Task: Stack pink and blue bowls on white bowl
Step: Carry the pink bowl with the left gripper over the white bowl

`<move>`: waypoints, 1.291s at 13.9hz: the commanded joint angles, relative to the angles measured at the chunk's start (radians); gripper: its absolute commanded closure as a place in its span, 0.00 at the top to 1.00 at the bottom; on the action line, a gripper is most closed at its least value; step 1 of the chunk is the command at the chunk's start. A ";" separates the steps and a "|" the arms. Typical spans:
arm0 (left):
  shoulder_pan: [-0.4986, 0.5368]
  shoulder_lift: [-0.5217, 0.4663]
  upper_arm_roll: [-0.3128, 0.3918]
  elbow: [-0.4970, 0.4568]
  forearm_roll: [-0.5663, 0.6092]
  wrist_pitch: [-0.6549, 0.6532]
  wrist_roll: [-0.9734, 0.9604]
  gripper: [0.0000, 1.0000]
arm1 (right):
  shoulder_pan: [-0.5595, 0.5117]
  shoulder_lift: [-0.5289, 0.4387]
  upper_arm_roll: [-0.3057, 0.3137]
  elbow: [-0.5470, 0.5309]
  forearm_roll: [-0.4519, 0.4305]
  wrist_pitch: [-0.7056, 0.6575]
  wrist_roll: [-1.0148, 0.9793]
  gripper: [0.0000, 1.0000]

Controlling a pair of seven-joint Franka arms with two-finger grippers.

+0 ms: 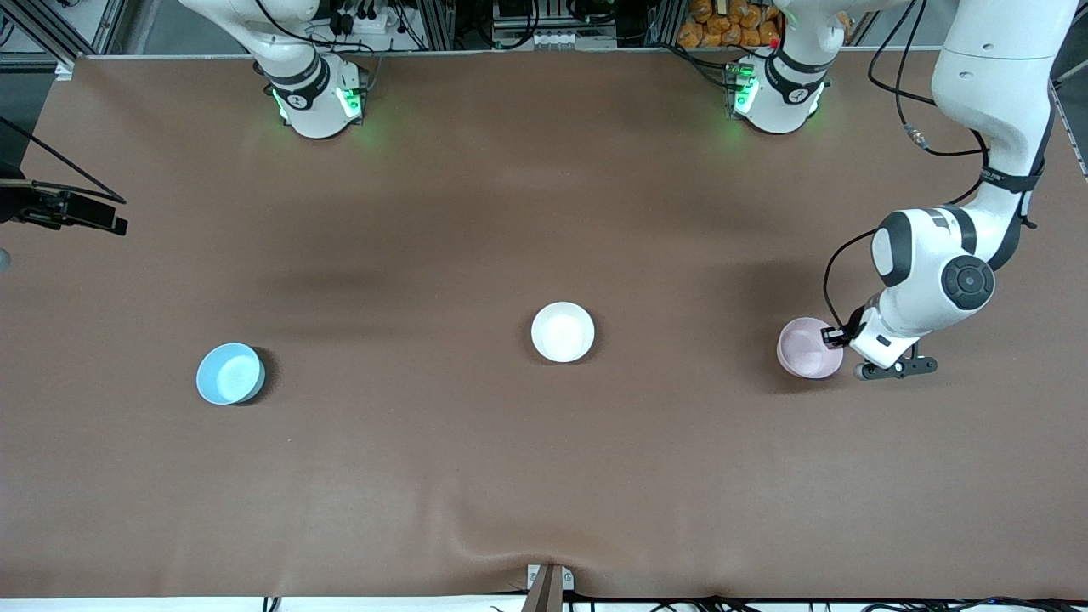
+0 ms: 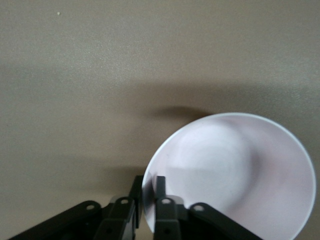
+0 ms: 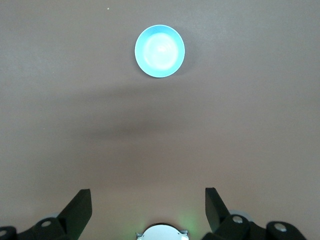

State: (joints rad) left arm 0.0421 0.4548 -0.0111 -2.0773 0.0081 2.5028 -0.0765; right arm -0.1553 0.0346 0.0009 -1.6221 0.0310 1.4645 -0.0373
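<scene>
Front view: blue bowl (image 1: 230, 374) sits nearest the cam, toward the right arm's end of the table (image 1: 476, 476); white bowl (image 1: 563, 331) mid-table; pink bowl (image 1: 808, 347) toward the left arm's end, left gripper (image 1: 835, 337) at its rim.

Left wrist view: fingers (image 2: 159, 186) pinched together on pink bowl's rim, one inside, one outside.

Right wrist view: right gripper (image 3: 148, 201) w/ fingers wide apart, high over bare table, blue bowl well away, arm waiting.
</scene>
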 commanded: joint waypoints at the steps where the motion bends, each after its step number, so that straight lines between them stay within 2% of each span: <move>1: 0.004 -0.016 -0.004 0.011 0.000 0.008 0.024 0.00 | -0.003 -0.001 0.005 0.013 -0.003 -0.018 0.013 1.00; 3: -0.002 -0.045 -0.010 0.017 -0.005 0.007 0.027 0.00 | -0.003 -0.001 0.005 0.013 -0.003 -0.018 0.013 1.00; 6: -0.001 -0.096 -0.082 0.045 -0.017 -0.022 -0.017 0.00 | -0.003 -0.001 0.005 0.013 -0.003 -0.018 0.013 1.00; 10: -0.005 -0.114 -0.229 0.161 -0.017 -0.183 -0.260 0.00 | -0.003 -0.001 0.005 0.013 -0.003 -0.018 0.013 1.00; 14: -0.011 -0.105 -0.352 0.216 -0.016 -0.188 -0.452 0.00 | -0.003 -0.001 0.005 0.013 -0.003 -0.018 0.013 1.00; 18: -0.100 -0.087 -0.375 0.267 -0.014 -0.188 -0.587 0.00 | -0.003 -0.001 0.005 0.013 -0.003 -0.018 0.013 1.00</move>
State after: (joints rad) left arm -0.0164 0.3449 -0.3858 -1.8569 0.0065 2.3353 -0.6068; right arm -0.1553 0.0346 0.0013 -1.6212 0.0310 1.4614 -0.0373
